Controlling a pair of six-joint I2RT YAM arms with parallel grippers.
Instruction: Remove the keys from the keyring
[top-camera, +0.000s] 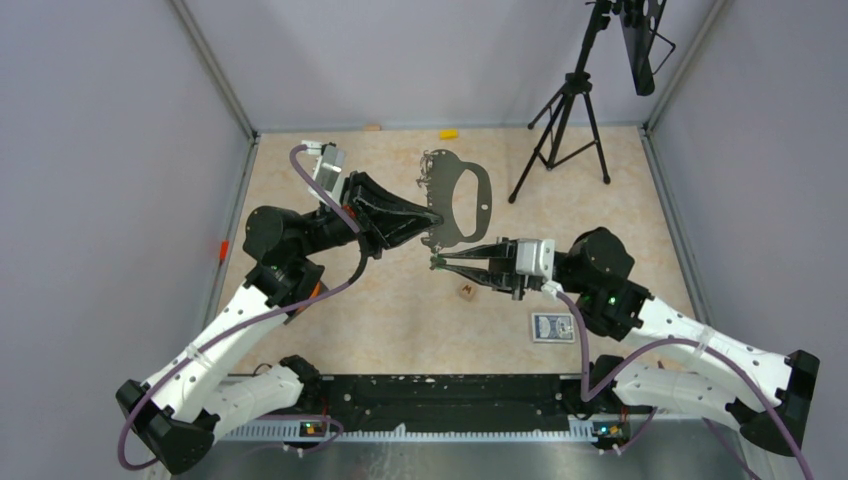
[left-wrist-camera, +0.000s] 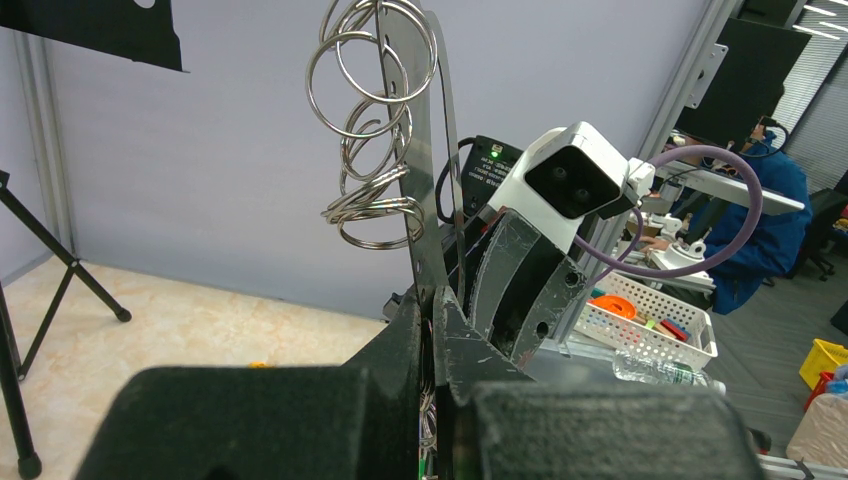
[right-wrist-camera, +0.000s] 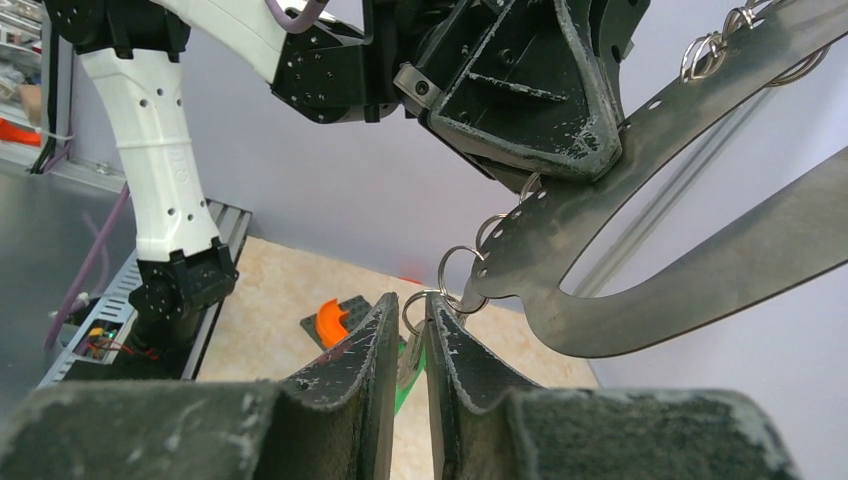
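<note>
- The left gripper (top-camera: 428, 214) is closed on the keyring (top-camera: 462, 200), near its scalloped edge, and holds it in the air above the table (top-camera: 380, 320). In the left wrist view the plate stands edge-on between the jaws.
- In my judgement the step in hand is the taking of the first key. The right gripper (right-wrist-camera: 411, 300) has its jaws narrow, one on each side of the green key (right-wrist-camera: 403, 380). This key hangs from a split ring (right-wrist-camera: 443, 265) at the lower corner of the keyring.
- I cannot tell whether the pads press on the green key; a thin gap shows beside it.
- The next move calls for a firm pinch on the key head, then a careful pull or twist away from the plate while the left gripper steadies the keyring. The split ring will probably resist.
- The silvery keys are hard to make out. More split rings (left-wrist-camera: 368, 207) hang along the edge, and the keys are possibly hidden behind the plate or the fingers.
- In the right wrist view the green key is partly hidden between the fingers.
</note>
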